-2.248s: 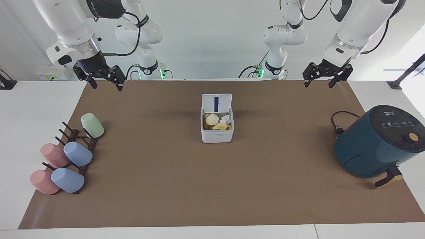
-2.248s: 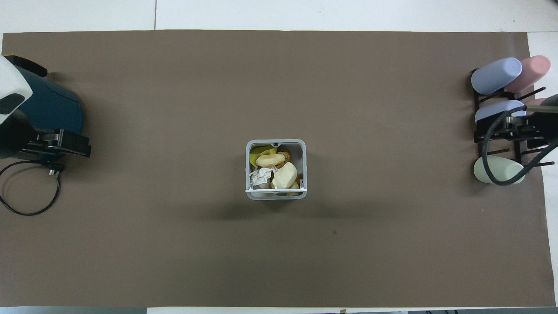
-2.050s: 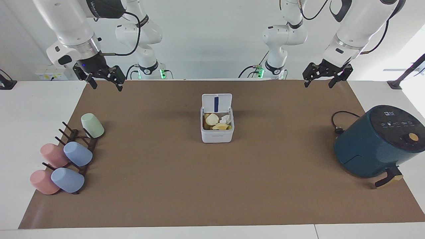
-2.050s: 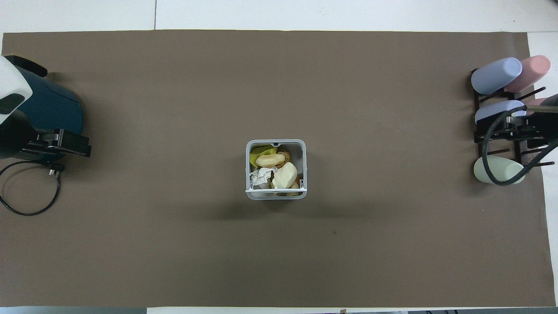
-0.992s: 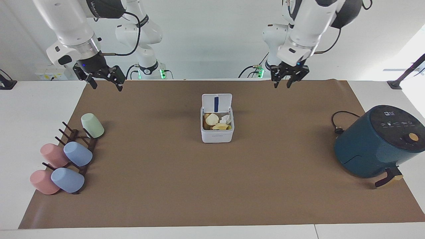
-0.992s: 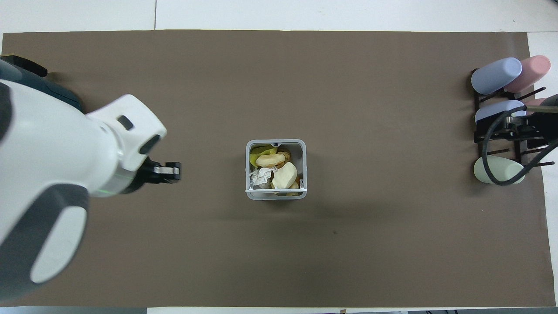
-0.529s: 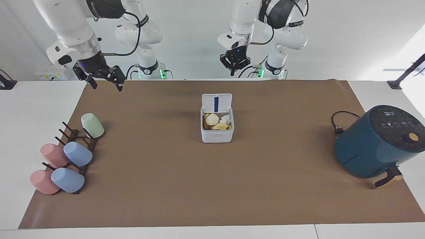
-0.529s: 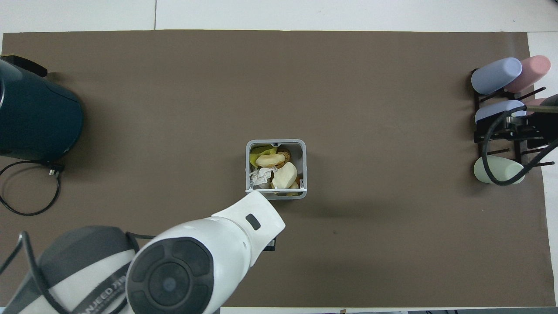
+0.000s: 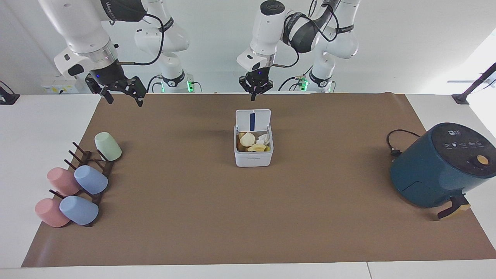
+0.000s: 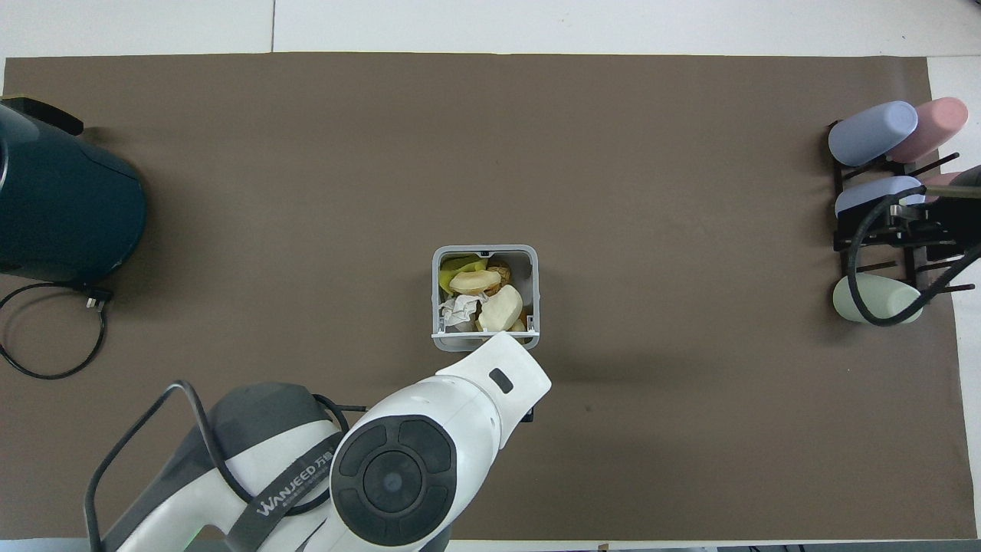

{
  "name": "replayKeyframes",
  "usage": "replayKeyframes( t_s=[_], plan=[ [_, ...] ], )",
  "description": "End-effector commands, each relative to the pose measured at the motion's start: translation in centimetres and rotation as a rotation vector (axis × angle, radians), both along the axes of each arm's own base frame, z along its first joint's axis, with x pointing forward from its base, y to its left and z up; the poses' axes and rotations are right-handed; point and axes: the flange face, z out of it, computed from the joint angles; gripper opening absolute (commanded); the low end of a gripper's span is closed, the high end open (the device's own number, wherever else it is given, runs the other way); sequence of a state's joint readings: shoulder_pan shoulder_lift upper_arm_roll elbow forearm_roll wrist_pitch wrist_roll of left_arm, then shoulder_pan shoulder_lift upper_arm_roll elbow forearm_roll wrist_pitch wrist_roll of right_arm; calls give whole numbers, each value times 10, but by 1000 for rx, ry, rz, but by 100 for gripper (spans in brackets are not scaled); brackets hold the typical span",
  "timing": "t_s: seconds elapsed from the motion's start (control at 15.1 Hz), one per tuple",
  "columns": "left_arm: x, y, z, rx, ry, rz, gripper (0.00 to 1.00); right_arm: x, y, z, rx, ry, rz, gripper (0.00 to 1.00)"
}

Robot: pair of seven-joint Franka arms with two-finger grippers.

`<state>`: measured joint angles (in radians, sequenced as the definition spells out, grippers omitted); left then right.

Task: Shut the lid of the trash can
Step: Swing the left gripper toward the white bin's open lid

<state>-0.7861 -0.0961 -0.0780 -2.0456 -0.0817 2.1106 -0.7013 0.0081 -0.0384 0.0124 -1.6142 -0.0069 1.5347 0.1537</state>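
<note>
Nothing of the closing is done yet: the lid (image 9: 253,119) stands upright on its hinge at the robots' edge of the bin (image 9: 254,155), blue stripe on its underside showing, and the rubbish inside is exposed. Bin sits mid-table on the brown mat (image 9: 248,217), well apart from the air fryer (image 9: 441,166) at the left arm's end and the cup rack (image 9: 91,174) at the right arm's end.

Left gripper (image 9: 254,92) hangs in the air above the lid's top edge, not touching it; fingers look drawn together, holding nothing. In the overhead view the left arm covers the bin's near edge, so contact is read from the facing view only.

Right gripper (image 9: 121,92) waits high over the cup rack at the right arm's end, fingers spread apart, empty.

Left to do, as I judge it: bring the left gripper down onto the lid and push it forward and down until it shuts flat.

Writing: "WANJEED" plus two small characters on the left arm in the overhead view. Small print on the bin's front and icons on the air fryer's top are too small to read.
</note>
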Motion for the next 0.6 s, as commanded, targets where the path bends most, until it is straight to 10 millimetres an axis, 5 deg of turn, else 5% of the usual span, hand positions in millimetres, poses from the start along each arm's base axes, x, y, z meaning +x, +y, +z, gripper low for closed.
replayKeyframes(
  t_s=[0.0,0.53],
  plan=[
    [30,14,6,-48,-24,67,0,0,-2,-1,0,-1,18,100],
    [96,26,-20,-102,-53,180,0,0,-2,-1,0,-1,18,100]
  ],
)
